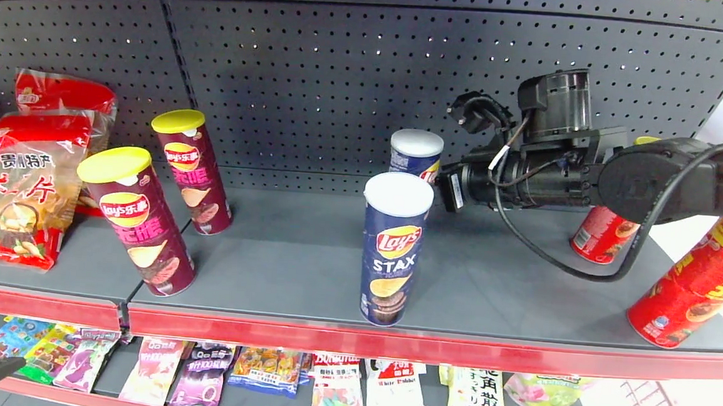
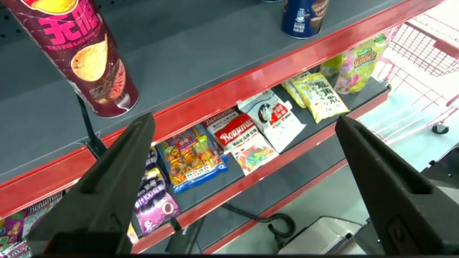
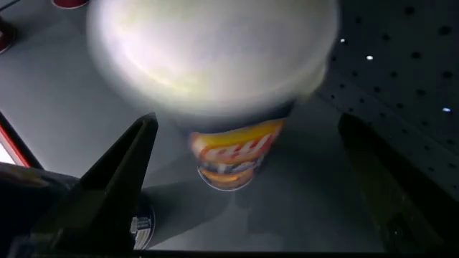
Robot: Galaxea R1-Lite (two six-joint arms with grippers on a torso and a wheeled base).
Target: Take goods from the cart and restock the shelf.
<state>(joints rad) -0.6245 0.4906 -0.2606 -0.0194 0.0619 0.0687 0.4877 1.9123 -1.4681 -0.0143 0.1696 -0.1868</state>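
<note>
The right end effector (image 3: pixel 245 125) is open around the rear blue can (image 1: pixel 416 151) — fingers spread to either side of it — at the back of the shelf (image 1: pixel 295 255), just behind the front blue can (image 1: pixel 393 249). The left end effector (image 2: pixel 245 122) also hangs open, low in front of the lower shelf's snack packets (image 2: pixel 247 143).

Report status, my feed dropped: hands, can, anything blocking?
Right hand open at rear blue can. Left hand open, low by lower shelf. Front blue can stands close by.
</note>
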